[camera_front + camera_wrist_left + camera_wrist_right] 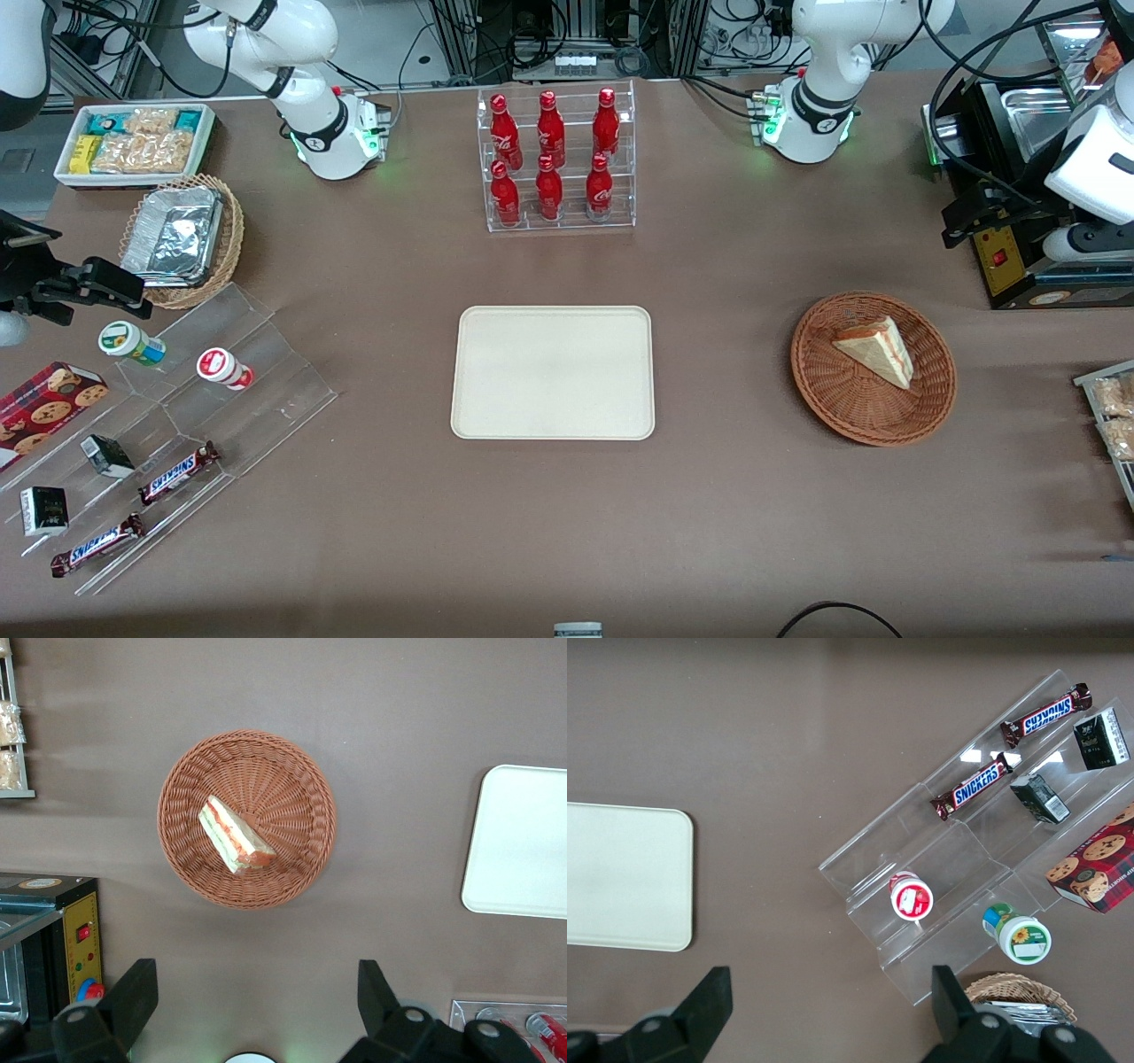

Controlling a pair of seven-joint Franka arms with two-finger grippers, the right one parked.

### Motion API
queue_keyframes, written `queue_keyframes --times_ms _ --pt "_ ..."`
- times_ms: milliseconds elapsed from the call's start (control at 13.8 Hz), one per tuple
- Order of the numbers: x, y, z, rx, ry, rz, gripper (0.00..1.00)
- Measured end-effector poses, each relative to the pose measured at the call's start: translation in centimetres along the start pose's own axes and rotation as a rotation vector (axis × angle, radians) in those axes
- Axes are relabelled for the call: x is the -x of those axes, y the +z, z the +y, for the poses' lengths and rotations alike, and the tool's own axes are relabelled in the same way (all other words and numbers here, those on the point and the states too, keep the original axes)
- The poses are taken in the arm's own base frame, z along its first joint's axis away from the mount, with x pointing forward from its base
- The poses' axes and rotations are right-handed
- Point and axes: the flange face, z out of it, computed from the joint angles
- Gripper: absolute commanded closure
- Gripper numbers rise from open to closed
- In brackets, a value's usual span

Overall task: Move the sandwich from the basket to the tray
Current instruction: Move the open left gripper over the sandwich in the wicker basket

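A wedge sandwich with red, white and green layers lies in the round reddish-brown basket, toward the working arm's end of the table. The cream tray lies bare at the table's middle, beside the basket. My left gripper hangs open high above the table, farther from the front camera than the basket. Nothing is between its fingers, and it is well apart from the sandwich.
A black machine with a red switch stands close by the gripper. A clear rack of red bottles stands farther back than the tray. Snack packets lie at the table's edge. An acrylic stand with candy bars is toward the parked arm's end.
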Motion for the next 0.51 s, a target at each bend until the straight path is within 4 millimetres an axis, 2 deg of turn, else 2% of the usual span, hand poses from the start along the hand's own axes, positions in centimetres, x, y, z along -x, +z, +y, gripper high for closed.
queue_keyframes --times_ms 363,508 --pt "-0.1 0.1 0.0 0.0 0.0 -0.002 0.0" --pt "-0.6 1.0 -0.1 -0.003 -0.003 -0.019 0.0"
